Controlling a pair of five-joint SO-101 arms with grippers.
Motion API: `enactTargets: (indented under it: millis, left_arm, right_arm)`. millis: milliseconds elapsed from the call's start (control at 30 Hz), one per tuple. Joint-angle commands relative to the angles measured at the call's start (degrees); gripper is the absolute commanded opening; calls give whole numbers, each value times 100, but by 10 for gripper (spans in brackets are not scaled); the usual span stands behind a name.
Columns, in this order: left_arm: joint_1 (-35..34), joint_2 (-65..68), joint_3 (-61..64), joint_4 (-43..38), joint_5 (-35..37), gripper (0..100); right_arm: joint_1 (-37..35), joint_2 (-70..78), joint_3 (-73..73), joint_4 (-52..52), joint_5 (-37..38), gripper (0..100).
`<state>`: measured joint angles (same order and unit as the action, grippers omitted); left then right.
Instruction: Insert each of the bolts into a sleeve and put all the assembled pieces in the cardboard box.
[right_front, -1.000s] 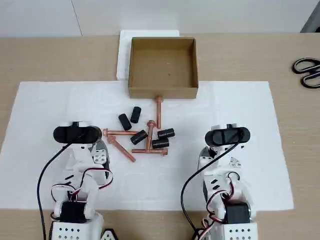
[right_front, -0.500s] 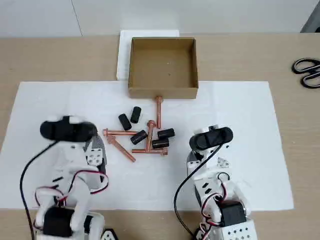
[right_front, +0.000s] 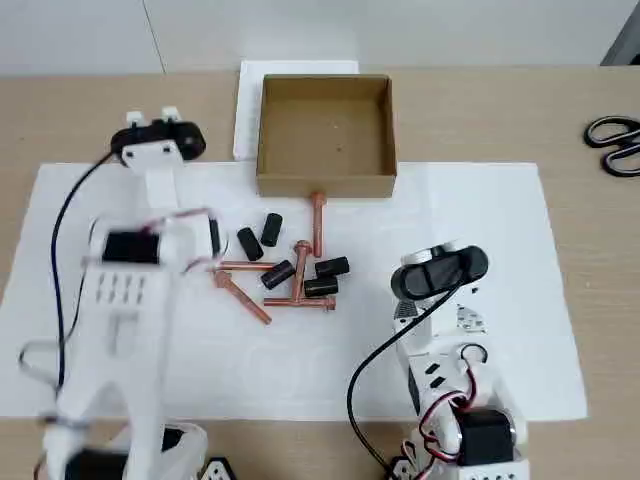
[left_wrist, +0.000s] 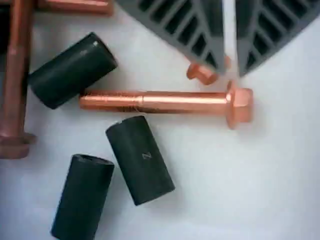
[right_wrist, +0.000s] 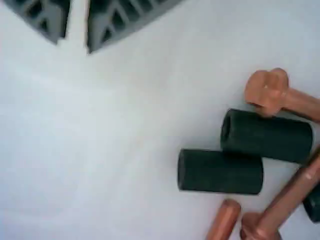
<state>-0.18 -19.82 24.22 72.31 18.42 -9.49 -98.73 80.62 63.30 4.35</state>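
Two arms (right_front: 452, 380): side by side at the near edge of the tabletop (right_front: 500, 110), on the near side of the cardboard box (right_front: 325, 185).
Right end effector (right_wrist: 77, 45): fingers together but for a thin slit, gripping nothing; low over the white paper sheet (right_front: 480, 220), near and to the right of the box.
Left end effector (left_wrist: 229, 67): fingers almost closed, nothing clamped; tips just above the head end of one copper bolt (left_wrist: 160, 101).
Bolts (right_front: 300, 270): five, loose on the sheet just in front of the box; one points straight at its front wall.
Sleeves (right_front: 332, 267): five, black, mixed among the bolts, none with a bolt inside.
Cardboard box: open-topped, beyond the pile.
Scissors (right_front: 612, 145): well to the right of the box, on bare tabletop.
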Motion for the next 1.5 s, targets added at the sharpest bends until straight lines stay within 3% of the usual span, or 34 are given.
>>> enactTargets:
  millis: [0, 267, 533, 667, 800, 1233, 1467]
  left_arm:
    - [-53, 703, -1226, 299, 598, 6]
    - [-202, 932, -1578, 369, 862, 6]
    - [-563, 967, -1578, 360, 853, 6]
    - [-800, 976, -1578, 369, 844, 6]
    - [-914, 976, -1560, 369, 844, 6]
    - [-897, 985, -1560, 369, 844, 6]
    - [-888, 985, -1552, 334, 862, 6]
  right_arm:
    - [22, 936, -800, 31, -193, 43]
    - [-4, 5182, -3578, 321, -1213, 43]
    - [-347, 9138, -7763, 2246, -3165, 43]
    - [-1253, 10448, -9477, 3143, -2787, 43]
    - [-1789, 11257, -10673, 3292, -1960, 43]
    - [-1965, 13411, -12747, 3257, -1749, 45]
    - [-2448, 14299, -14251, 3310, -1407, 157]
